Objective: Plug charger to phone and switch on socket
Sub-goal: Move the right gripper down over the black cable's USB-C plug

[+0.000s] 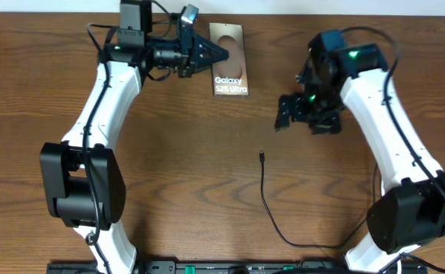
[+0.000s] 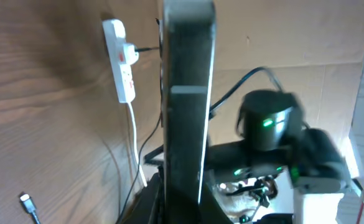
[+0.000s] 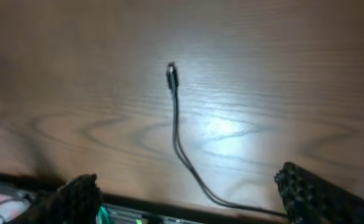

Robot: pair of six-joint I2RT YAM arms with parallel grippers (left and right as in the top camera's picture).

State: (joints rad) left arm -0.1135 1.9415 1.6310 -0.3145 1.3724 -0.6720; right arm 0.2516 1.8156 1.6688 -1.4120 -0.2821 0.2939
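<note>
My left jaws are closed on the phone (image 1: 229, 59), gripping it by the long edge nearest them. From my left wrist, the phone (image 2: 185, 93) shows edge-on as a dark slab running straight out from between the jaws. The rest of it, with the "Galaxy" lettering facing up, reaches away beyond the jaw tips over the wooden surface (image 1: 169, 167). My right jaws are spread wide and hold nothing, their two ribbed fingers (image 3: 76, 199) standing at the lower corners of the right wrist view. The charger (image 3: 171, 74) lies on the surface ahead of these jaws. Its small plug tip is roughly in line with the gap between them, slightly toward one finger and touching neither. Its thin black cable runs back from the tip toward the jaws and then bends off to one side. From overhead, that tip (image 1: 262, 155) lies near my right jaws and well apart from my left jaws and the phone. The socket (image 2: 121, 59) lies flat on the surface beyond my left jaws, off to one side of the held phone, with its white cord (image 2: 134, 134) trailing back.
</note>
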